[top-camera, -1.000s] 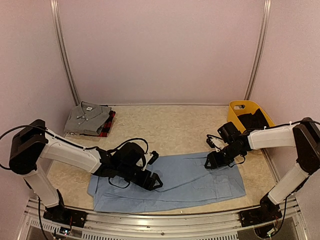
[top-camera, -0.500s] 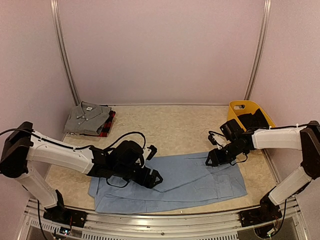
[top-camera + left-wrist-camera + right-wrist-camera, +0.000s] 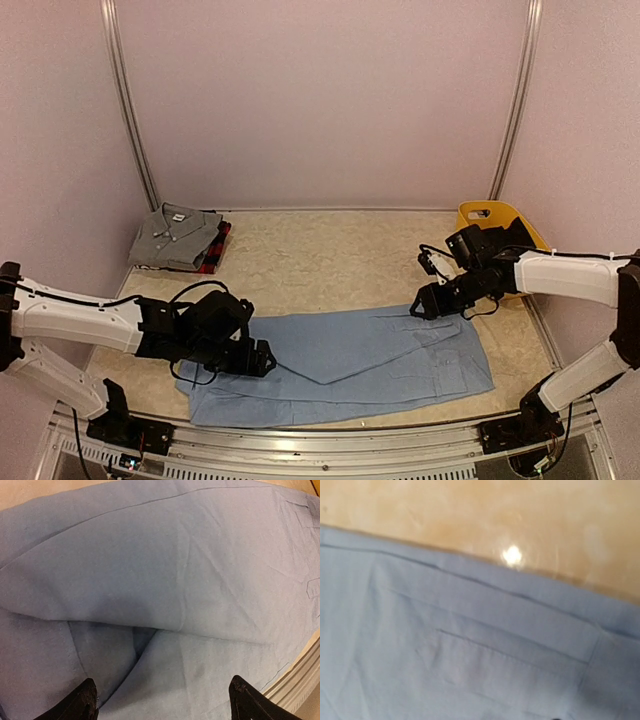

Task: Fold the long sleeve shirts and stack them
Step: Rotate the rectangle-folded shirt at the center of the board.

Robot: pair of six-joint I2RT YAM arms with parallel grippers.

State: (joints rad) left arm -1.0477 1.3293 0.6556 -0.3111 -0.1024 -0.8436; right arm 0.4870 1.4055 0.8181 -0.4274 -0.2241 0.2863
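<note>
Close by my bases, along the near edge of the table [image 3: 330,250], the light blue shirt [image 3: 380,365] lies spread flat, one flap folded across its middle in a slanting edge; my left arm [image 3: 90,320] reaches in low from the left side, forearm almost level with the tabletop, and my left pincer [image 3: 258,358] hangs over the shirt's left part; seen from that wrist, its two dark fingertips [image 3: 87,702] stand wide apart with only blue cloth below them, gripping nothing; a little farther out, my right arm [image 3: 570,275] stretches leftward from the right side, wrist bent down, so that my right pincer [image 3: 430,300] sits at the shirt's far right edge; its wrist view shows just a stitched band of blue cloth against tan tabletop, no fingers, so I cannot tell how wide it stands or whether it touches; behind that wrist stands the yellow basket [image 3: 495,212]; at the far left, well apart, the grey shirt [image 3: 175,235] lies folded on the red-and-black plaid shirt [image 3: 218,252].
</note>
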